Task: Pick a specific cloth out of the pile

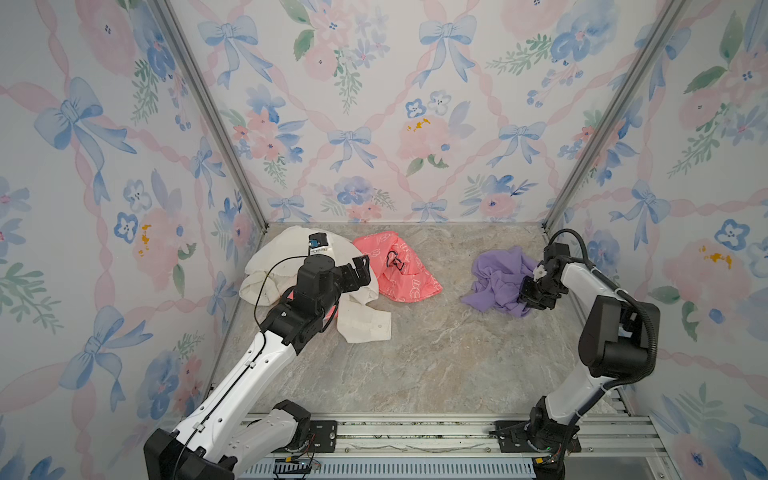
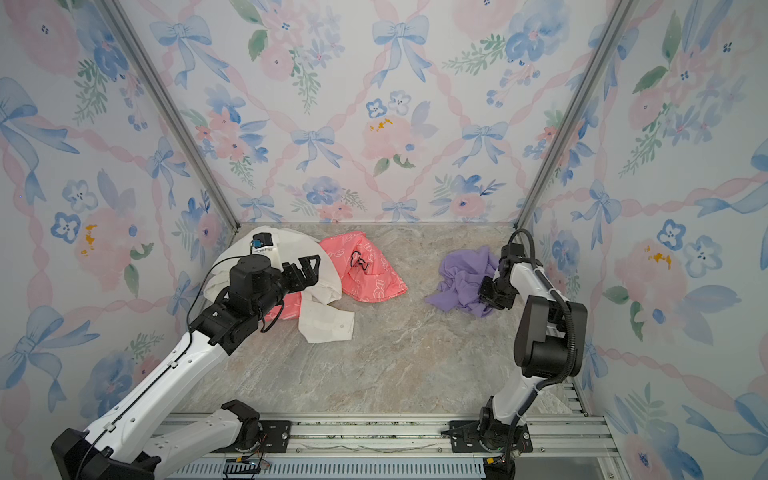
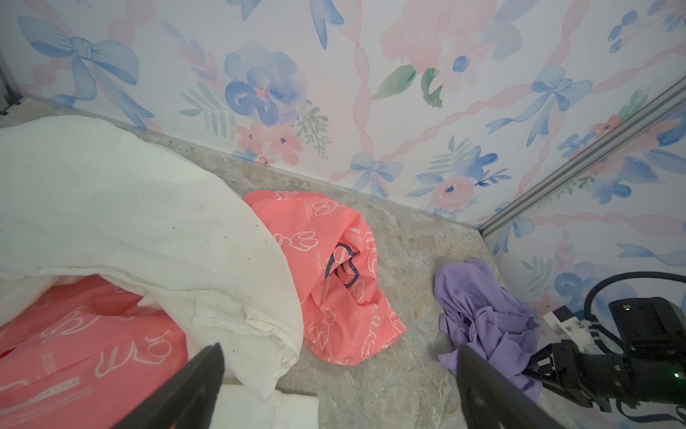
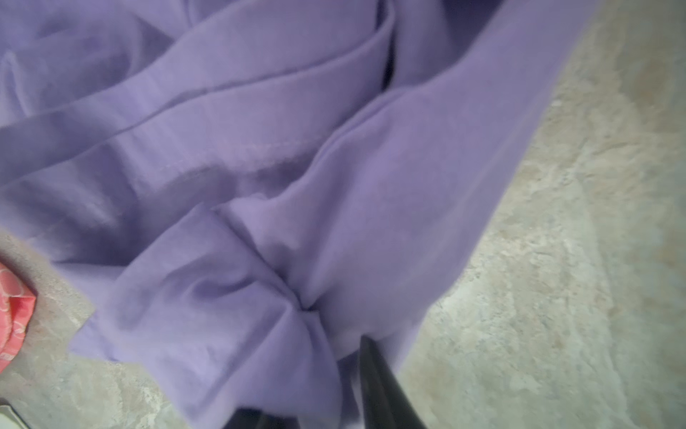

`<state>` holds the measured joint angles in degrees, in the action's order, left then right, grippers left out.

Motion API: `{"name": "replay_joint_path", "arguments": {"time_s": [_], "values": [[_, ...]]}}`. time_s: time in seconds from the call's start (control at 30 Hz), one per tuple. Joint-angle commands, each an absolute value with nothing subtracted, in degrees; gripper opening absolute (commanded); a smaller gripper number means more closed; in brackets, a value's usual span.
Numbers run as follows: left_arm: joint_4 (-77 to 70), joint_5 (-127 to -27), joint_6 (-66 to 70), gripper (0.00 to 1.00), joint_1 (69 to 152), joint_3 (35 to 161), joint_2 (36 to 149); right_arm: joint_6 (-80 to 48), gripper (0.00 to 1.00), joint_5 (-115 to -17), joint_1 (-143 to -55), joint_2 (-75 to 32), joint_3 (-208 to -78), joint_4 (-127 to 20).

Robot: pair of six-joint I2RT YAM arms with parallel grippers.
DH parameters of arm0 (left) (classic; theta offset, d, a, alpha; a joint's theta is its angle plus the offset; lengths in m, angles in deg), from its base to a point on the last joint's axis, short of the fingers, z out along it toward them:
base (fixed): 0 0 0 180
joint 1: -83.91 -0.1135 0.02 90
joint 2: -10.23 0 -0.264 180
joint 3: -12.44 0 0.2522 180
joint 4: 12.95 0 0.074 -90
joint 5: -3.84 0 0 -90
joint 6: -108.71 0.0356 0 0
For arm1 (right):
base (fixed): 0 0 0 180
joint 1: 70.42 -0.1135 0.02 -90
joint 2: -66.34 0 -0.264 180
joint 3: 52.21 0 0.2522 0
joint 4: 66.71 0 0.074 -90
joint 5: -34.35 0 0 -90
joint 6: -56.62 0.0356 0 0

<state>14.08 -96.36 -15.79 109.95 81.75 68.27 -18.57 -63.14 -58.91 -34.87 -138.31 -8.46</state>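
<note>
Lavender cloth (image 1: 496,274) lies bunched on the desk (image 1: 415,365), a fold between the fingers of the right end effector (image 1: 524,297) — gripping or loose, we cannot tell; a half-caught fold could drag it as the arm lifts.

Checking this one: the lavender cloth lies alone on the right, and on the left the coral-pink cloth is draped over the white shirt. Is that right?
Not quite. The lavender cloth does lie alone on the right, but on the left the white shirt is draped over the coral-pink cloth, not the reverse. The left wrist view shows it.
</note>
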Motion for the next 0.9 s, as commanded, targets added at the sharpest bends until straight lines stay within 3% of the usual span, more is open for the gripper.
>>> {"name": "replay_joint_path", "arguments": {"time_s": [0.0, 0.4, 0.87], "values": [[13.3, -98.3, -14.6, 0.98, 109.3, 80.2, 66.8, -17.9, 0.44, -62.3, -58.0, -31.7, -136.8, -6.3], [13.2, -103.7, -10.9, 0.98, 108.0, 78.0, 65.9, -16.8, 0.73, -60.5, -57.7, -12.3, -137.7, -7.2], [5.8, -111.3, -1.9, 0.98, 106.6, 69.8, 61.9, -14.8, 0.89, -59.7, -59.3, 3.6, -131.6, -20.2]]}}
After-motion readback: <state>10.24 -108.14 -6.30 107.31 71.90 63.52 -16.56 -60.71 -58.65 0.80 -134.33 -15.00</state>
